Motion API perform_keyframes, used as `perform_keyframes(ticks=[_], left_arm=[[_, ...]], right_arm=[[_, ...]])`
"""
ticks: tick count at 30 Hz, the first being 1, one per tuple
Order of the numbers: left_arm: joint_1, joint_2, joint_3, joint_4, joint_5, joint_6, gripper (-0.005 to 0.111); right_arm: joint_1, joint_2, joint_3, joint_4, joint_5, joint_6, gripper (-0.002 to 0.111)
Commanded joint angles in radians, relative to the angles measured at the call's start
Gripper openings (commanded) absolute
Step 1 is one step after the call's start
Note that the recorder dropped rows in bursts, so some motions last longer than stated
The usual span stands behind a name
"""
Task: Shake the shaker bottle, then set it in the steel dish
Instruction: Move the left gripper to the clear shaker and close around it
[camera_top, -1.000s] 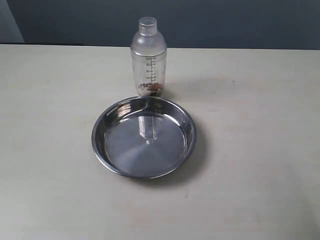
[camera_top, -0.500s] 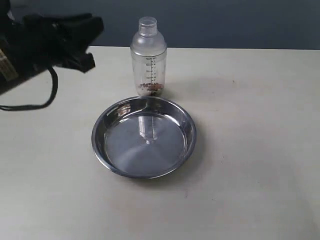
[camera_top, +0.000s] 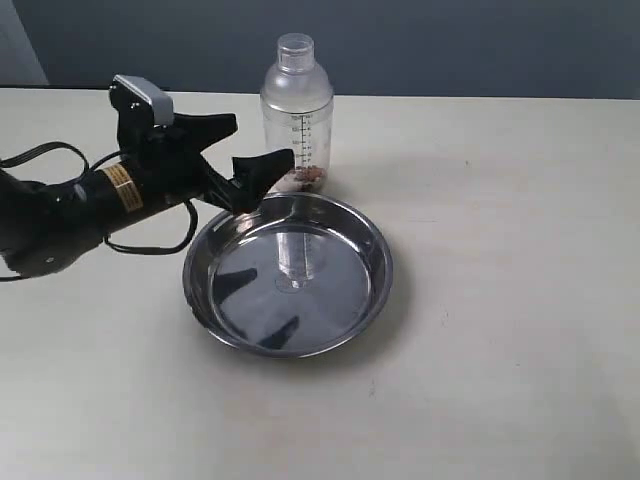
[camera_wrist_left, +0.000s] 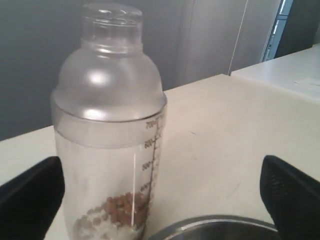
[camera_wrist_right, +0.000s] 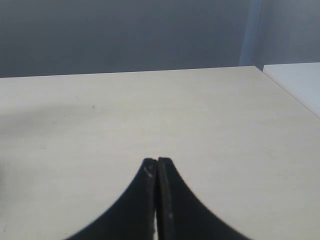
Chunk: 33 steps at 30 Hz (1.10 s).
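The approach is judged in hand: left jaws are spread wide just left of the shaker bottle (camera_top: 297, 110), right jaws shut. The bottle must next be enclosed and gripped.

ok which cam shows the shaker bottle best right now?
Left wrist view: the shaker bottle fills the frame, with its scale marks and brown bits legible. Exterior view shows it whole but small, upright behind the steel dish. Right wrist view shows none of it.
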Motion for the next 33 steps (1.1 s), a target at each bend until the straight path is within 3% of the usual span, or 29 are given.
perform_keyframes(ticks=[1,15,27,33], left_arm=[[0.005,0.077,-0.141,0.010,-0.028,0.023,0.106],[0.001,0.332,-0.459,0.099,-0.028,-0.082,0.106],[-0.007,0.422,-0.601,0.160,-0.028,-0.167,0.106],[-0.054,0.422,-0.659,0.141,0.132,-0.169,0.106]], right_arm=[[-0.003,-0.005,0.001,0.001,-0.012,-0.002,-0.001],[-0.003,-0.005,0.001,0.001,-0.012,-0.002,-0.001],[-0.003,-0.005,0.001,0.001,-0.012,-0.002,-0.001],[-0.003,-0.005,0.001,0.001,-0.012,-0.002,-0.001]])
